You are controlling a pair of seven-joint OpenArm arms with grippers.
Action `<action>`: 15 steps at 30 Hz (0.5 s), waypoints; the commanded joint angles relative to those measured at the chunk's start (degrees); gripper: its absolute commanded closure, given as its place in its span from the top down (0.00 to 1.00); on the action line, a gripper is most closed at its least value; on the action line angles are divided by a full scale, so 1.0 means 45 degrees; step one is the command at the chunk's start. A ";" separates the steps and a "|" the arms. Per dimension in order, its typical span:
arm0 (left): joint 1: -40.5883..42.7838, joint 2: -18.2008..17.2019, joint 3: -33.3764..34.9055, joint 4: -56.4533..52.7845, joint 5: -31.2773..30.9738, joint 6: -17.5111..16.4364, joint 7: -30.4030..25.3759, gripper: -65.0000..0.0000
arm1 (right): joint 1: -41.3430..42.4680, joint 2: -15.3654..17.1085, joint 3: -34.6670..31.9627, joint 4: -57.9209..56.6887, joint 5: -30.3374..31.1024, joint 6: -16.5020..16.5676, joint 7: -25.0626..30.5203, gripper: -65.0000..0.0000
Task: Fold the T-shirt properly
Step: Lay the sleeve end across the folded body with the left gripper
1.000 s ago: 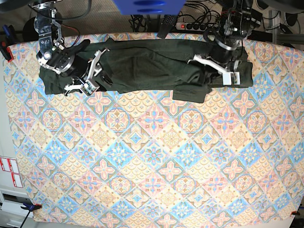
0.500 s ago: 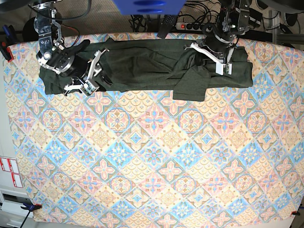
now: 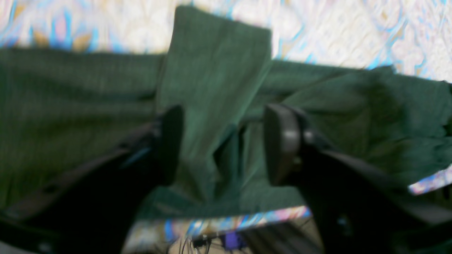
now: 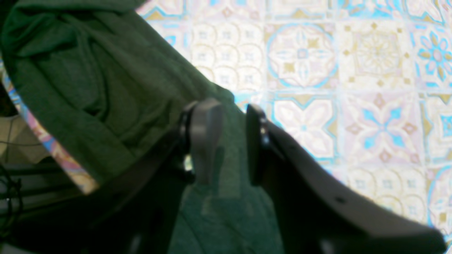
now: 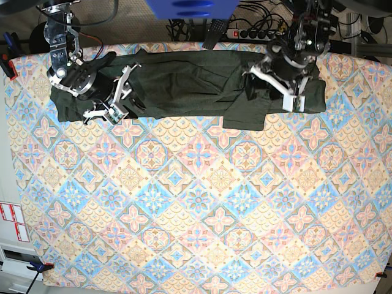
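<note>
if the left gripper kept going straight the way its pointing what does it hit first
Most likely the T-shirt: the open left gripper points down at a folded flap of it, which lies between the jaws. How far off the cloth lies is unclear.

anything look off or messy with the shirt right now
Yes. The T-shirt lies as a rumpled band along the far edge of the table, not flat. One sleeve flap sticks out toward the near side below the left claw, askew and creased.
</note>
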 commanded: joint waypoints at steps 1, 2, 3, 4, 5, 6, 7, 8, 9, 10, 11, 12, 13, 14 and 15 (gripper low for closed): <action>-0.0190 -0.0050 -0.0024 0.0263 -0.0005 -0.0077 -0.0251 0.64 | 0.0074 0.0104 0.0047 0.0185 0.0198 0.0031 0.0285 0.24; -0.0444 -0.0069 -0.0024 0.0243 0.0014 -0.0077 -0.0251 0.66 | 0.0074 0.0104 0.0047 0.0185 0.0198 0.0031 0.0285 0.24; -0.0678 -0.0069 -0.0024 0.0165 0.0014 -0.0077 -0.0251 0.67 | 0.0074 0.0104 0.0047 0.0185 0.0198 0.0031 0.0285 0.24; -0.0932 -0.0050 -0.0024 0.0009 0.0014 -0.0077 -0.0251 0.67 | 0.0055 0.0104 0.0047 0.0185 0.0198 0.0031 0.0285 0.24; -0.1264 -0.0030 -0.0024 -0.0148 0.0014 -0.0077 -0.0251 0.67 | 0.0055 0.0104 0.0047 0.0185 0.0198 0.0031 0.0285 0.24; -0.1538 -0.0011 -0.0005 -0.0343 0.0014 -0.0077 -0.0251 0.67 | 0.0055 0.0104 0.0047 0.0185 0.0198 0.0031 0.0285 0.24; -0.1811 -0.0011 -0.0005 -0.0656 0.0014 -0.0077 -0.0251 0.67 | 0.0055 0.0104 0.0047 0.0185 0.0198 0.0031 0.0285 0.24; -0.2144 0.0009 -0.0005 -0.1046 0.0014 -0.0077 -0.0251 0.67 | 0.0055 0.0104 0.0047 0.0185 0.0198 0.0031 0.0285 0.24; -0.2476 0.0028 0.0015 -0.1437 0.0014 -0.0077 -0.0251 0.67 | 0.0035 0.0104 0.0047 0.0185 0.0198 0.0031 0.0285 0.24; -0.2749 0.0028 0.0015 -0.1886 -0.0025 -0.0077 -0.0251 0.67 | 0.0035 0.0104 0.0047 0.0185 0.0198 0.0031 0.0285 0.24; -0.3062 0.0028 0.0035 -0.2433 -0.0084 -0.0077 -0.0251 0.67 | 0.0035 0.0104 0.0047 0.0185 0.0198 0.0031 0.0285 0.24; -0.3394 0.0028 0.0035 -0.2922 -0.0084 -0.0077 -0.0251 0.67 | 0.0035 0.0104 0.0047 0.0185 0.0198 0.0031 0.0285 0.24; -0.3648 0.0028 0.0035 -0.3371 -0.0084 -0.0077 -0.0251 0.67 | 0.0035 0.0104 0.0047 0.0185 0.0198 0.0031 0.0285 0.24; -0.3863 0.0028 0.0035 -0.3742 -0.0084 -0.0077 -0.0251 0.67 | 0.0035 0.0104 0.0047 0.0185 0.0198 0.0031 0.0285 0.24; -0.4039 0.0028 0.0054 -0.4094 -0.0084 -0.0077 -0.0251 0.67 | 0.0035 0.0104 0.0047 0.0185 0.0198 0.0031 0.0285 0.24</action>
